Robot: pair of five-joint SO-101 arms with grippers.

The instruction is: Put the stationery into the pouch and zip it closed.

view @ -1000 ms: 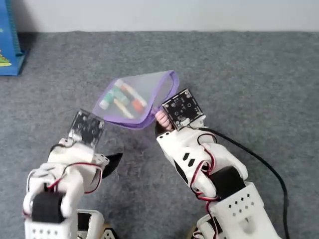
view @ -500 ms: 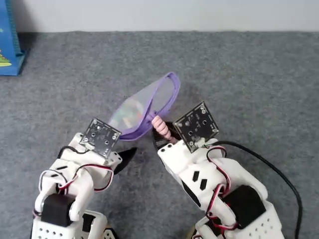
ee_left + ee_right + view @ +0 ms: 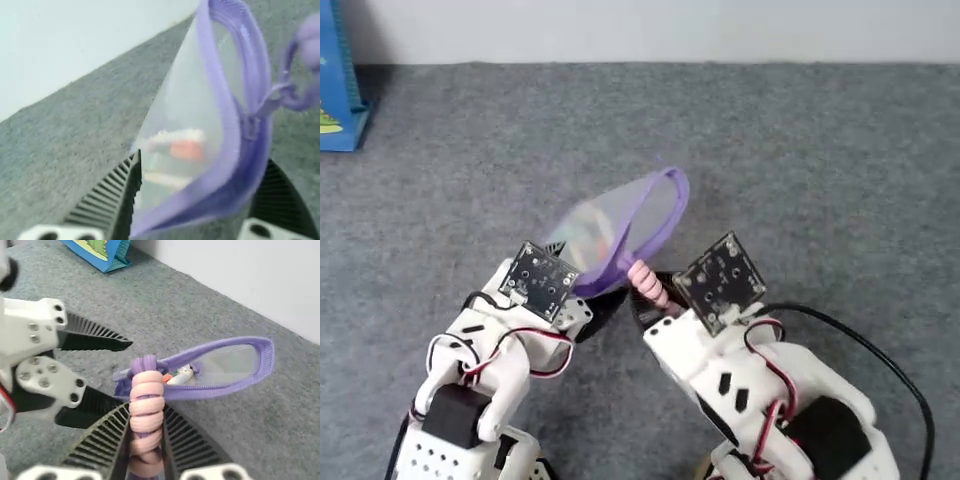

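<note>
My right gripper (image 3: 147,415) is clamped on the pink coil (image 3: 146,385) at the zip, and the pouch (image 3: 625,220) stands on edge between the two arms. My left gripper (image 3: 202,170) is spread wide around the pouch's near end, with the stationery (image 3: 175,145) inside.

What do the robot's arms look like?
The left arm and right arm are white plastic with black motors and red wires. Each wrist carries a square black board. Fingers are black and ribbed. A black cable trails from the right arm.

No legible text, label or number anywhere
</note>
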